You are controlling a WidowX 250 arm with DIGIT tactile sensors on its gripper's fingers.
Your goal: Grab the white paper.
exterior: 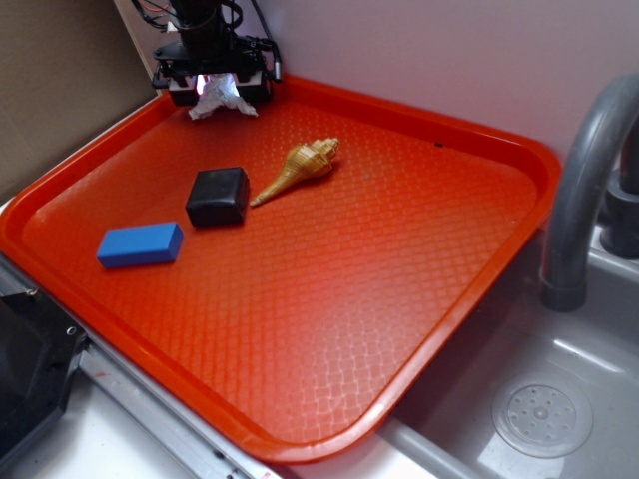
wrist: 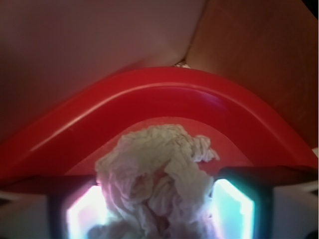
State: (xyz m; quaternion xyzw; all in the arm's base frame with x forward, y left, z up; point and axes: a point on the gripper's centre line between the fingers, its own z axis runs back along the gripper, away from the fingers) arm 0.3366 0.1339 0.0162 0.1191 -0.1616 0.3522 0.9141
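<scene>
Gripper (exterior: 218,88) at far corner of red tray (exterior: 419,299); fingers (wrist: 82,214) spread, flanking the white paper (wrist: 159,184). Firm pinch: cannot tell.

White paper (exterior: 222,97) between jaws at tray (exterior: 469,269) far corner; seashell (exterior: 298,167), block (exterior: 218,197) mid-tray, seashell right of block

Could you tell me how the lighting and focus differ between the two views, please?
Exterior view: even light, sharp on the black block, with a soft sheen on the red tray. Wrist view: dim and soft-focused, the gripper pads glowing brightly either side of the white paper.
</scene>
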